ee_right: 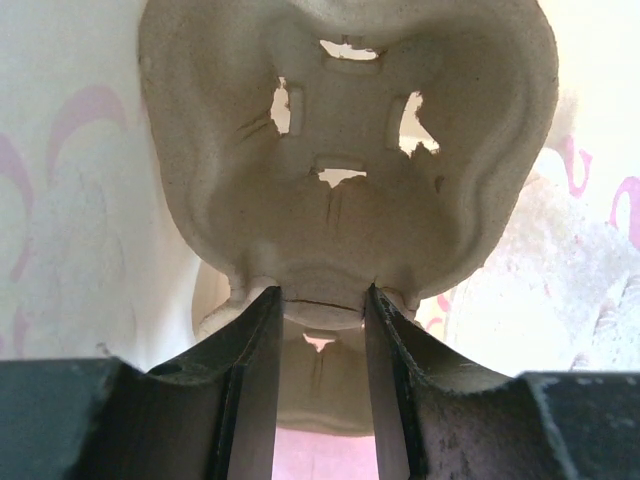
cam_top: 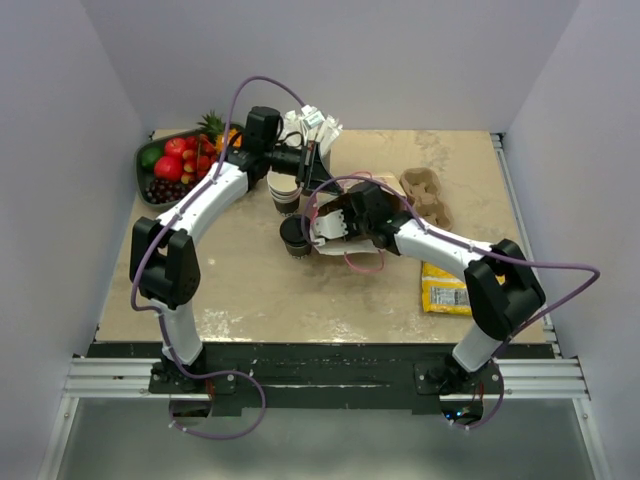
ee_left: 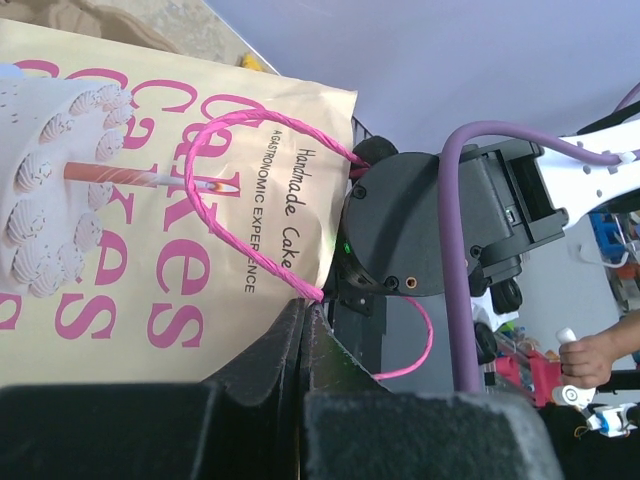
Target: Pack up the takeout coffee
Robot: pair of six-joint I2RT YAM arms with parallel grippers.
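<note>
The right gripper is clamped on the narrow middle of a pulp cup carrier, apparently inside the paper bag. The left gripper is pinched together on the bag's pink handle. The takeout coffee stands on the surface just beside the bag, lid up and long axis vertical. I judge the bag readied but the cup not yet packed.

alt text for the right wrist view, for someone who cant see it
The right gripper pinches the narrow middle of a moulded pulp cup tray, seen close up with one slotted well facing the camera. A white bag with pink print fills the background.
</note>
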